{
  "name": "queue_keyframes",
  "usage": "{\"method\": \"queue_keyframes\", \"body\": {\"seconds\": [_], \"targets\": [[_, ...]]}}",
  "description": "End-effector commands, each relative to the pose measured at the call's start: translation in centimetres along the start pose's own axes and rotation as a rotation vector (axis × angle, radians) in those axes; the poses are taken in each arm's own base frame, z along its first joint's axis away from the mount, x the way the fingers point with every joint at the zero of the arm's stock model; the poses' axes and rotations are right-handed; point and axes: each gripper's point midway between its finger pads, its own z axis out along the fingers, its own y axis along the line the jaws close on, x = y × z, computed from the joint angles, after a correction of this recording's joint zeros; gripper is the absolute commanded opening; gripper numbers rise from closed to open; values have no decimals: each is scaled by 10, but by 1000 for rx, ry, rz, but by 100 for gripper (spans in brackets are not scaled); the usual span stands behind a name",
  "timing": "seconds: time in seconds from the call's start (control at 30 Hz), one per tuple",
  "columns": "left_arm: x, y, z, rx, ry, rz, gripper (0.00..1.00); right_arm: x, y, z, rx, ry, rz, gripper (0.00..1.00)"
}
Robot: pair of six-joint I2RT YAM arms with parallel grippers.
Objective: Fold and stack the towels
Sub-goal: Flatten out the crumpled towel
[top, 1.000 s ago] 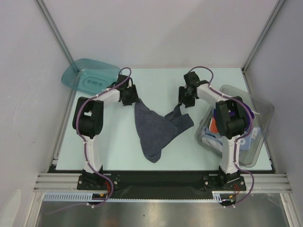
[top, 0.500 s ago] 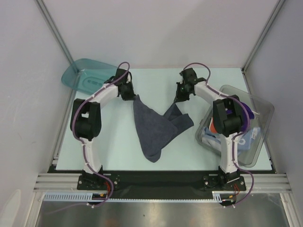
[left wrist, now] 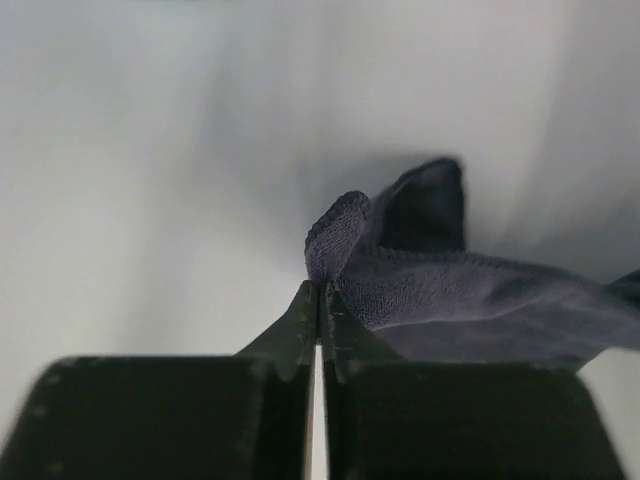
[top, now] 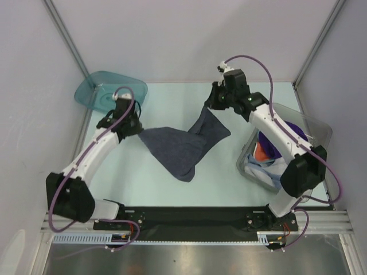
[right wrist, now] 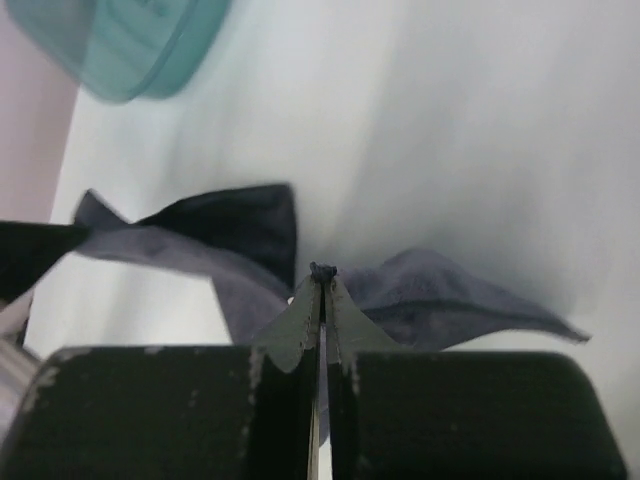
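Both hands are pinched shut on the dark grey-blue towel (top: 179, 148): the left hand (left wrist: 319, 292) grips one corner and the right hand (right wrist: 322, 282) another. They're held wide apart, I'd guess to stretch it flat for folding (its lower part trails on the counter (top: 172, 97)).

the dark grey-blue towel (top: 178, 152) is soft matt cloth, finely nubbed, with a stitched hem. left of the towel, the teal tray (top: 97, 91) is glossy translucent plastic; right of it, the bin (top: 318, 129) is clear shiny plastic.
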Motion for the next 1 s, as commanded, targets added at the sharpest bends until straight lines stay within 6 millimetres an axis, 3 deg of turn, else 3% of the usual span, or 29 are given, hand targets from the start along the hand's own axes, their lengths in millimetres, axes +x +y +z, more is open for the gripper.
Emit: {"method": "queue_keyframes", "body": {"seconds": [0.0,0.03,0.1,0.13,0.17,0.23,0.27,0.33,0.37,0.4,0.6,0.63,0.7,0.73,0.77,0.83,0.87,0.93,0.97], "targets": [[39,31,-9,-82,31,-31,19,32,20,-1,-31,28,-11,0],[46,36,-17,-76,19,-37,40,40,33,-4,-56,35,-22,0],[40,37,-26,-59,-27,-38,72,58,39,1,-78,63,-22,0],[35,33,-32,-26,-52,-32,75,64,42,1,-92,72,-23,0],[11,22,-48,56,-161,-7,75,69,53,2,-130,80,-28,0],[3,-13,-66,284,-225,72,76,76,56,4,-152,94,-23,0],[-23,-37,-84,421,-359,90,77,80,61,5,-182,107,-19,0],[-30,-77,-112,683,-449,156,80,76,68,9,-215,93,-15,0],[-27,-88,-116,754,-447,183,80,78,70,13,-231,107,-12,0],[-23,-102,-110,826,-421,209,80,74,73,15,-241,105,-8,0],[-17,-143,-78,1006,-333,247,72,62,84,26,-317,97,43,0],[-10,-148,-63,1012,-296,241,72,61,83,30,-318,108,57,1],[-7,-161,-54,1039,-285,260,72,59,82,42,-314,126,56,3],[-2,-165,-35,1022,-241,254,72,57,80,46,-307,127,60,4],[-1,-167,-28,1016,-228,247,69,50,81,50,-311,116,66,11],[0,-168,-13,1001,-215,213,69,49,65,70,-288,134,91,22],[4,-167,-2,985,-204,197,70,39,59,75,-276,129,95,30],[6,-167,7,979,-202,177,72,32,41,87,-230,138,105,37],[11,-167,19,960,-173,168,72,39,9,97,-149,178,125,41]]}}
